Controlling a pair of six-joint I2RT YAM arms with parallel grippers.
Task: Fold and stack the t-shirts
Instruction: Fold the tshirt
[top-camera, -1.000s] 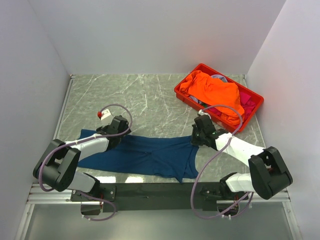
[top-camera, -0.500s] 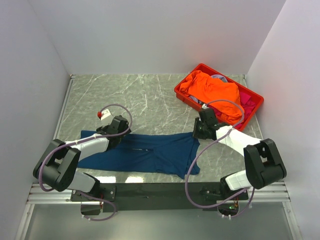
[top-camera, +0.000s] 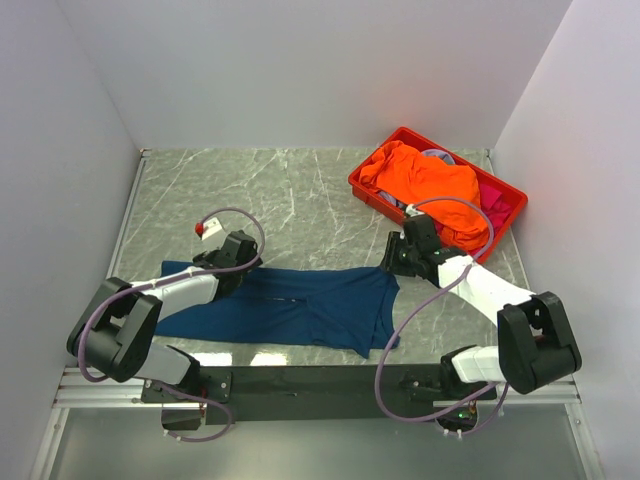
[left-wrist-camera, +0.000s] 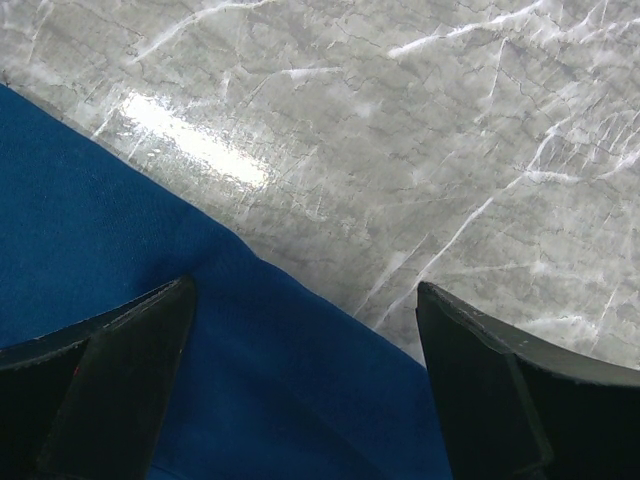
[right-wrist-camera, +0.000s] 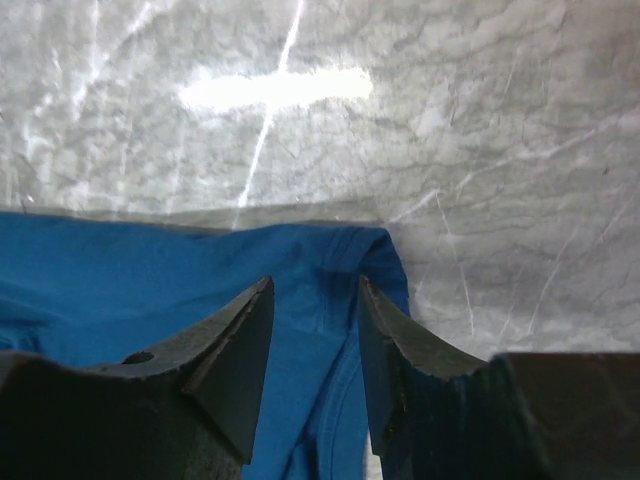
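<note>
Shows a navy-blue t-shirt (top-camera: 290, 310) spread flat along the near edge of the grey marble table (top-camera: 300, 190), reaching from the near-left part of the surface to a little past the middle, with its right end gathered into a narrow fold that trails toward the near edge.

Places the left gripper (top-camera: 236, 262) low over the shirt's far hem, toward the cloth's left end. From the left wrist, shows the jaws spread wide with nothing between them but the blue cloth lying flat below, the hem cutting diagonally across the gap and bare marble beyond it.

Sets the right gripper (top-camera: 396, 265) at the shirt's far-right corner — jaws parted by a narrow gap. From the right wrist, shows blue cloth beneath and between the two tips, the rounded corner of the shirt lying just past them on the marble, and no fold visibly pinched.

Puts a red plastic crate (top-camera: 372, 198) at the far-right corner of the table, turned at an angle to the edges and apart from the navy shirt. Heaps a bright orange t-shirt (top-camera: 425, 180) over most of the crate, staying inside its near wall, with magenta-pink cloth (top-camera: 492, 200) showing at the right end. Brings the right gripper near the crate's near wall — not touching it, as far as the overhead view tells.
</note>
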